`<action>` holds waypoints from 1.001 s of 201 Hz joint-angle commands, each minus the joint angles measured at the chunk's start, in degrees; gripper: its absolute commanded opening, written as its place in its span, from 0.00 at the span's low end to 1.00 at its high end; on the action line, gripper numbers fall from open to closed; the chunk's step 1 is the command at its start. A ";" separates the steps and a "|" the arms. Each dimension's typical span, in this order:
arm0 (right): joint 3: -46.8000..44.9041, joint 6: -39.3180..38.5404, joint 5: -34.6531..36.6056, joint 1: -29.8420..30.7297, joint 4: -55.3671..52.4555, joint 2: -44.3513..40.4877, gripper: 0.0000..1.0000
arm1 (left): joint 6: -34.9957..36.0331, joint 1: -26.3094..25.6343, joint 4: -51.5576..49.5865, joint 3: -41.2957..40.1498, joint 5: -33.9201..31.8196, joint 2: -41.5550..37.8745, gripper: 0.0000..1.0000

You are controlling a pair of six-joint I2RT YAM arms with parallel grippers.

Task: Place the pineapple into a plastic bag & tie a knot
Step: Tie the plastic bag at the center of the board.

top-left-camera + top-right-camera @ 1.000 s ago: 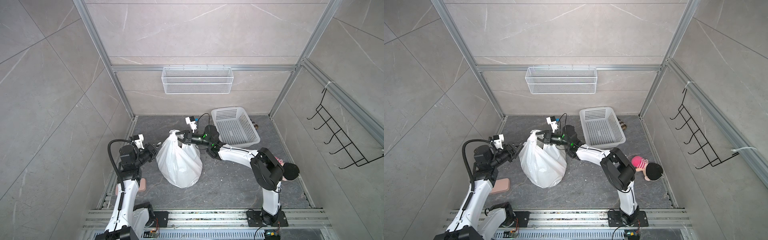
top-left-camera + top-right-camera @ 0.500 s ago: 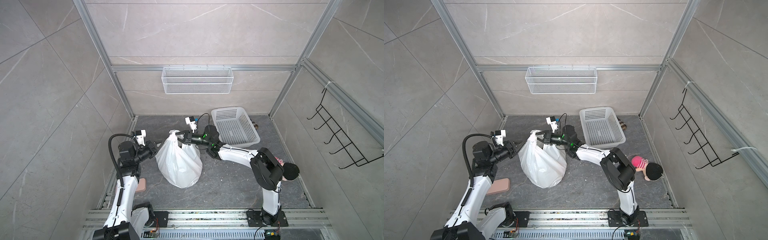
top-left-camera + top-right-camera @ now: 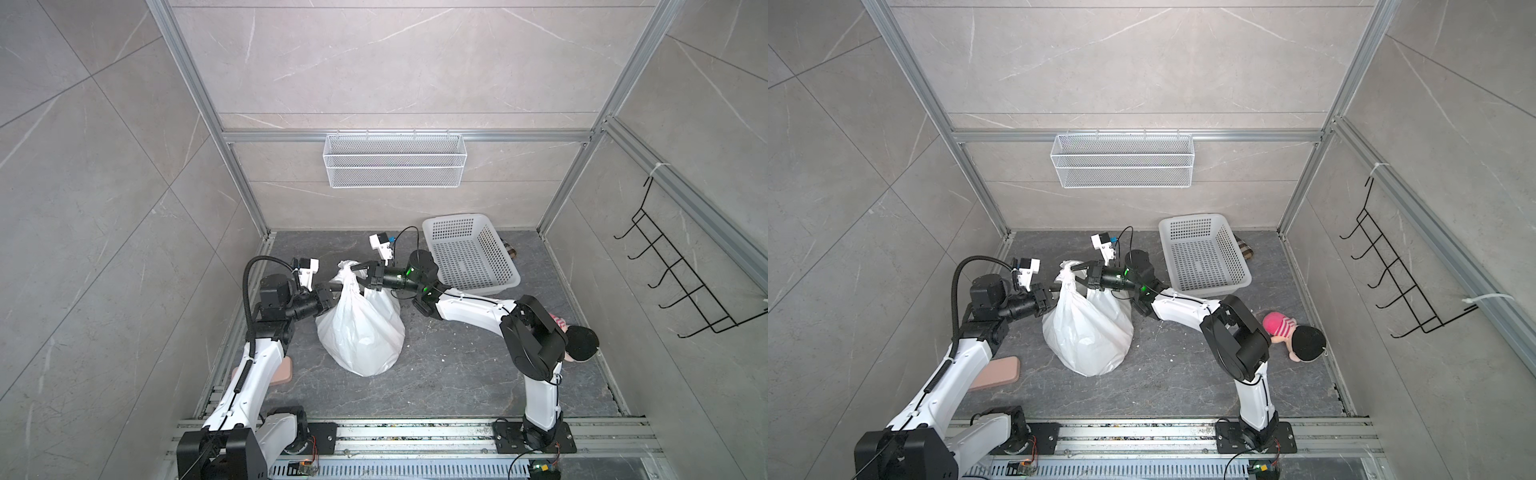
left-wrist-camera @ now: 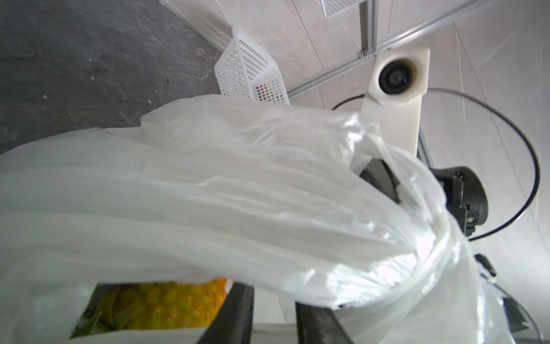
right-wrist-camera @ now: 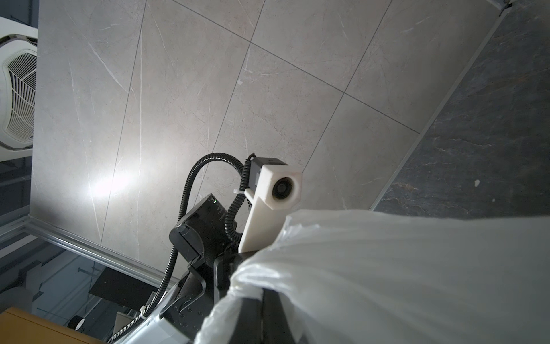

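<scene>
Pinch hard with the right fingers [image 5: 269,318], pressed together on the gathered neck of the plastic bag [image 3: 361,332] from 3 o'clock, and hold it still. Note the left fingers [image 4: 235,315] part-spread against the film at 9 o'clock, grip unclear, and the pineapple [image 4: 166,303] inside the bag, mid-tabletop [image 3: 457,374].

White links [image 3: 257,370], black joints [image 3: 536,340], corrugated black cable [image 3: 248,291], white camera housings [image 3: 381,243]

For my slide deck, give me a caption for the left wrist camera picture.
Crinkly white plastic bag fills the frame, yellow pineapple showing through a gap, perforated basket beyond.
</scene>
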 commanded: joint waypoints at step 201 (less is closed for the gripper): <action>-0.80 1.81 -0.65 0.02 3.94 0.04 0.00 | 4.51 -1.02 16.62 -1.00 -3.36 -6.66 0.00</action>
